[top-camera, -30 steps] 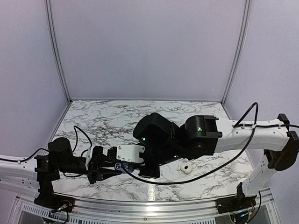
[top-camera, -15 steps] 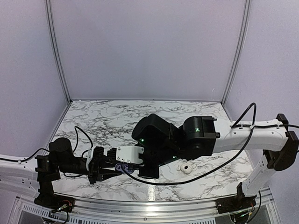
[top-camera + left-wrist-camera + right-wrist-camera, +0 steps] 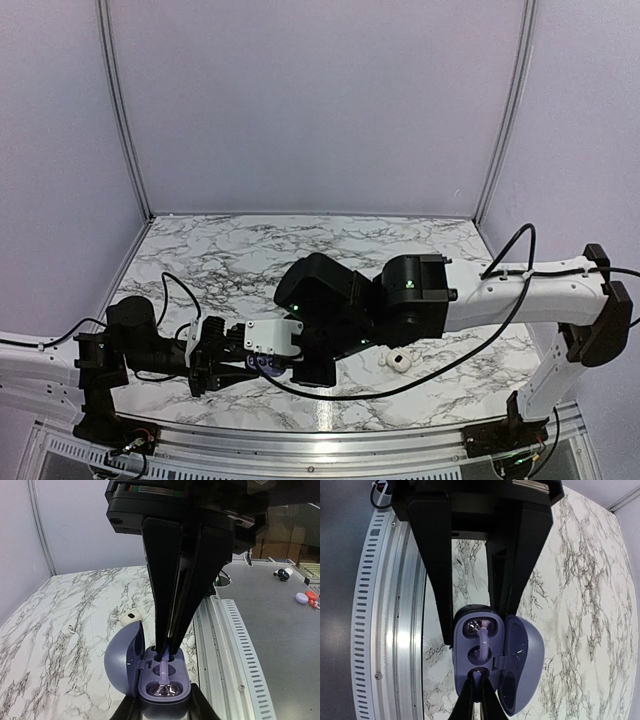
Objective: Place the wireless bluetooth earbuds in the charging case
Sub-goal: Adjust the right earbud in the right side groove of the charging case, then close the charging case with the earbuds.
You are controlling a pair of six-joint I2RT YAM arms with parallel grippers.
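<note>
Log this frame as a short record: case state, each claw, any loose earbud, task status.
case: pale lavender oval plastic charging case, lid open, wells exposed
left claw: clamped on the case body
right claw: tips nearly together at an end well; what they pinch is unclear
loose bud: small whitish plastic earbud on the marbled table, apart from the case
task: not finished

charging case [image 3: 262, 361] mostly hidden under right arm [image 3: 405, 300]; load between right fingers [image 3: 161, 590] unclear
</note>
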